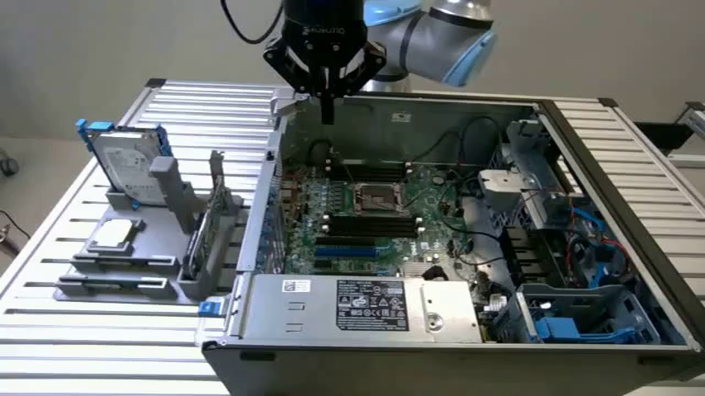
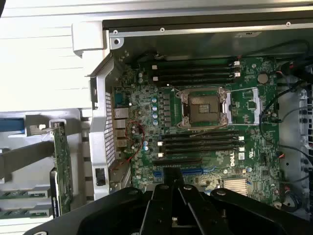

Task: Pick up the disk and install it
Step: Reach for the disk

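Above open PC case (image 1: 441, 122), gripper (image 1: 327, 114) pinched shut, empty, disk (image 1: 124, 163) standing in grey rack (image 1: 167, 186)

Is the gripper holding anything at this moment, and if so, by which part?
Nothing is held. The gripper is shut and empty above the open computer case; the disk stands in its grey holder at the exterior view's left.

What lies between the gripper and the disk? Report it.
In the exterior view: the computer case's side wall and a bare strip of slatted table. The shut gripper hangs over the case's corner; the disk stands in its grey rack.
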Action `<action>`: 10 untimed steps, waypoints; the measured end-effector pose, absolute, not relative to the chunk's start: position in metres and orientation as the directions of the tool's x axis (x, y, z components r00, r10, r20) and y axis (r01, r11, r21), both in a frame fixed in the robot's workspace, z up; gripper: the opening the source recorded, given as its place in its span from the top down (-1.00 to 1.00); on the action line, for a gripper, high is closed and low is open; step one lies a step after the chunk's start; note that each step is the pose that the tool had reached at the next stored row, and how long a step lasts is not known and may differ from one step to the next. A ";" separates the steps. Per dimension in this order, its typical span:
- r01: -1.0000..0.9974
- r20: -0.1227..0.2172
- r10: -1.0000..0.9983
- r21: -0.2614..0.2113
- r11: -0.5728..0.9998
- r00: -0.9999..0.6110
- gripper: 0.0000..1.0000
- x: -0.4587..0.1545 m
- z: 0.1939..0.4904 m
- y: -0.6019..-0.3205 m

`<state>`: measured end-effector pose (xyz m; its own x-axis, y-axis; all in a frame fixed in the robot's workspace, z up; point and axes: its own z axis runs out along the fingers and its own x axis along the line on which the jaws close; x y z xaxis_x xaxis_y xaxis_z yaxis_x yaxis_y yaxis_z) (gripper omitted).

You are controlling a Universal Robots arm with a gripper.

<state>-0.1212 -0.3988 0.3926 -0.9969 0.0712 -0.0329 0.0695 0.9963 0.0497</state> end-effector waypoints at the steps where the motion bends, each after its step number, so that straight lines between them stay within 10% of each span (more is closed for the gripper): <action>1: 0.069 -0.033 0.071 0.050 0.996 -0.997 0.79 -0.121 0.393 -0.399; 10: 0.069 -0.042 0.071 0.050 0.996 -0.997 0.79 -0.123 0.393 -0.399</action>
